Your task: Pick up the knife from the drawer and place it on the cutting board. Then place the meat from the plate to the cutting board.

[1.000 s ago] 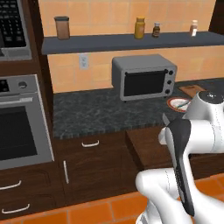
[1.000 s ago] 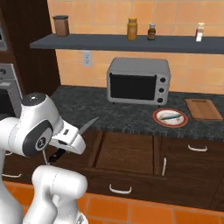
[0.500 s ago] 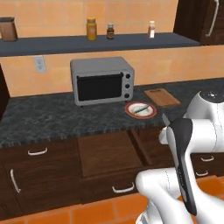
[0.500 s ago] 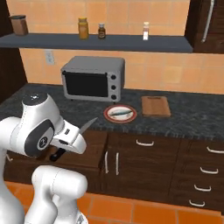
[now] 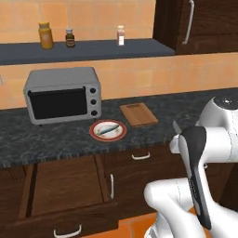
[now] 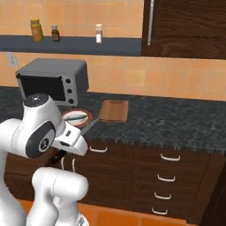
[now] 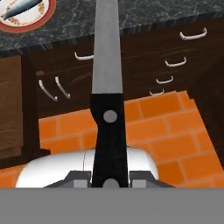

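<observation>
Knife (image 7: 106, 65) clamped by its handle in gripper (image 7: 109, 180), arm folded back, short of counter.

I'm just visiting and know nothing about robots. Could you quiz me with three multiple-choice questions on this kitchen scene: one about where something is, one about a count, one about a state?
1. Where is the meat?
A. on the plate
B. on the cutting board
C. in the drawer

2. How many containers stand on the shelf?
A. one
B. four
C. five

3. What state is the drawer in?
A. pulled open
B. shut
C. taken out

Answers:
1. A: the meat lies on the plate; the cutting board beside it is bare.
2. B: four stand in a row on the shelf.
3. A: the drawer juts out below the counter, while the gripper holds the knife.
</observation>
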